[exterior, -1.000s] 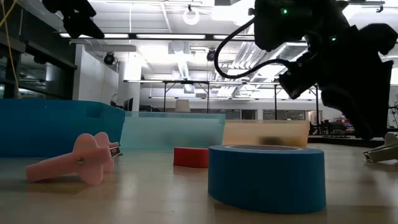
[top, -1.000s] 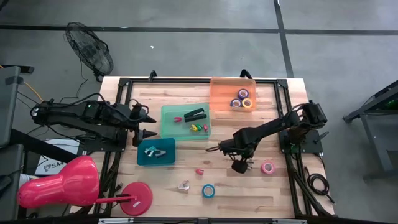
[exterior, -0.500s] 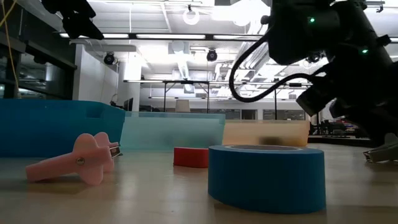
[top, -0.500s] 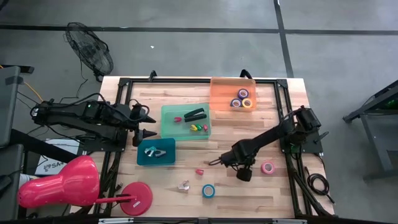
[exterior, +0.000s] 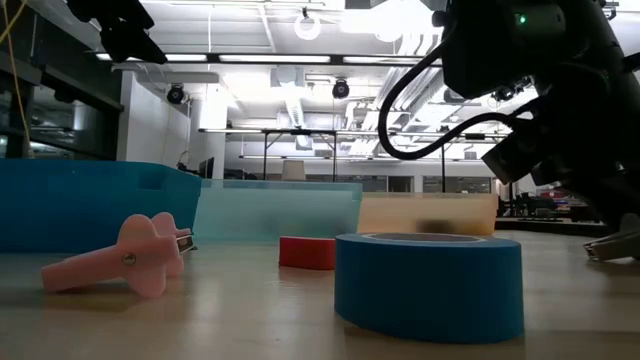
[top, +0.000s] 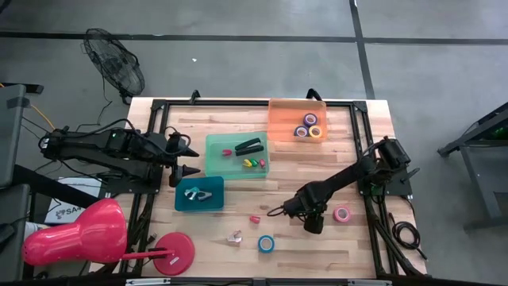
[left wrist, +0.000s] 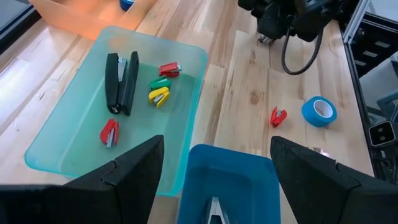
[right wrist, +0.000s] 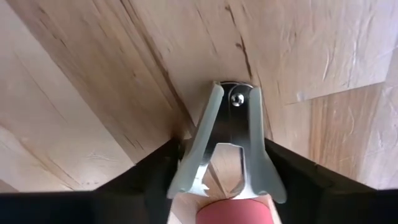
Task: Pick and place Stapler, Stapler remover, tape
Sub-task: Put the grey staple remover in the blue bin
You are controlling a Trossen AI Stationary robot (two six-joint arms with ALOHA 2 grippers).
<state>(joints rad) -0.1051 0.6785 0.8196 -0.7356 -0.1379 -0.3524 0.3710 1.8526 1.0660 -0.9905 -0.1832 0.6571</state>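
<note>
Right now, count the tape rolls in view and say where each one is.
5: three in the orange bin, purple, yellow and another purple; a pink roll and a blue roll lie loose on the table. More could be hidden.

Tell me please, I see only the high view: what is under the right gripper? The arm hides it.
Observer: A pale stapler remover, lying flat on the wooden table, between the fingers of the right gripper.
Operator: Do the fingers touch it?
Observer: Yes, both sit against its handles. It is not lifted.
Operator: And the left gripper?
Observer: The left gripper is open wide, close to the blue bin.
</note>
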